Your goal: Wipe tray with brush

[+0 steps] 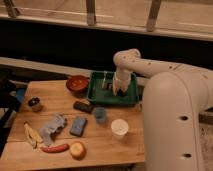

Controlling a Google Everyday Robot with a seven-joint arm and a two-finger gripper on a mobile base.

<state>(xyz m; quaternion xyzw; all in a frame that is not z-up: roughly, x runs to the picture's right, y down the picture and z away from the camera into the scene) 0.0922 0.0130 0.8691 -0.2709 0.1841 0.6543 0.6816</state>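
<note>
Wiping looks underway: gripper (120, 90) is down inside the tray (96, 97) at the table's far side, apparently pinching the brush (119, 91). Next, sweep across the tray's floor.

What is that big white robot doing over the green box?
The robot's arm reaches over the wooden table and puts its hand down inside the green tray, at the right end. It seems to be wiping the tray. The red bowl sits just left of the tray, and a white cup stands nearer the front.
</note>
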